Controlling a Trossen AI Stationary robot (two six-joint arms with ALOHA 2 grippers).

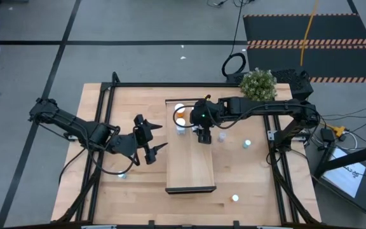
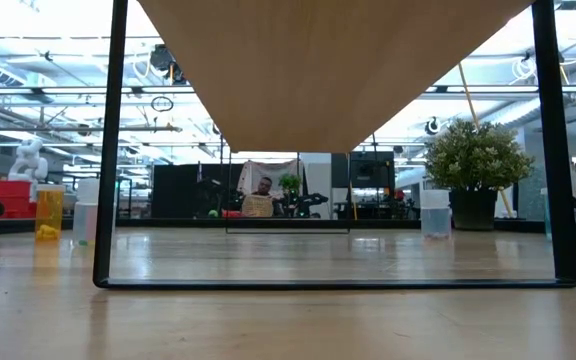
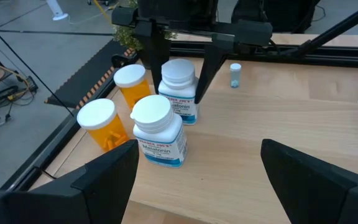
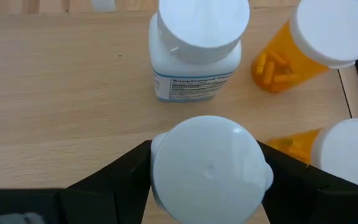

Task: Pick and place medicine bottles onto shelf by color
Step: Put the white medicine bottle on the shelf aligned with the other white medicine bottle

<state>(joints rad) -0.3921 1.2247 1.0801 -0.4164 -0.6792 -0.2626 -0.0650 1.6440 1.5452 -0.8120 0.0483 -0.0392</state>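
Standing at the shelf's [image 1: 190, 172] far end, the right gripper [image 4: 207, 163] is clamped on a white bottle [image 4: 207, 168], wedged among another white bottle [image 4: 196, 53] and two orange bottles [image 4: 319, 40]. Releasing or lifting off-line could, I judge, knock those close neighbours over. The left gripper [image 1: 151, 137] waits with fingers spread beside the shelf's left edge.
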